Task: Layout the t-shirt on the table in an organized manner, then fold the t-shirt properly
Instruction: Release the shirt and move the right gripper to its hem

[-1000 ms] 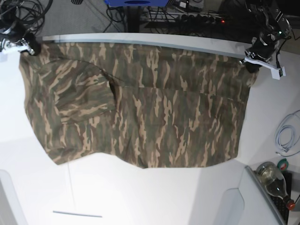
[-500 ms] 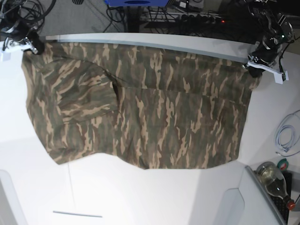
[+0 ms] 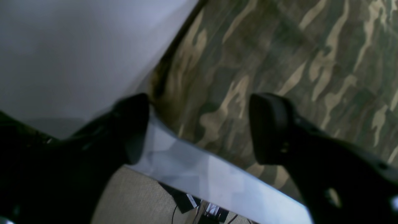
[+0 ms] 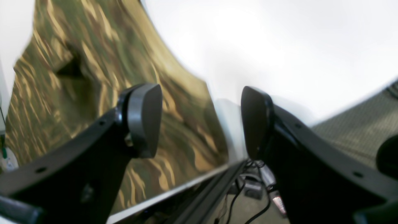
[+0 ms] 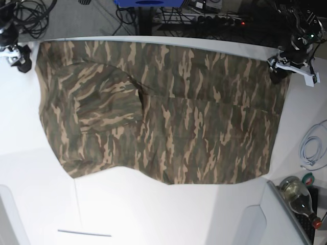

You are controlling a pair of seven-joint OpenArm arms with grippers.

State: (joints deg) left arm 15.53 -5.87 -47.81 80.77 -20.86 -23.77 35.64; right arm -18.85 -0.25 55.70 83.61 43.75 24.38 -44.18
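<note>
We saw the shirt [image 5: 163, 112] lying spread flat on the white tabletop [image 5: 127, 209], its top edge running along the far rim, one sleeve folded over the body on the base view's left. In the left wrist view the left gripper [image 3: 199, 124] had its jaws wide apart, empty, above the shirt's corner at the tabletop edge; the cloth lay beneath and between them, not pinched. In the right wrist view the right gripper [image 4: 202, 121] also stood with jaws wide, holding nothing; the shirt's corner lay below the jaw on that view's left, and bare tabletop lay under the other.
</note>
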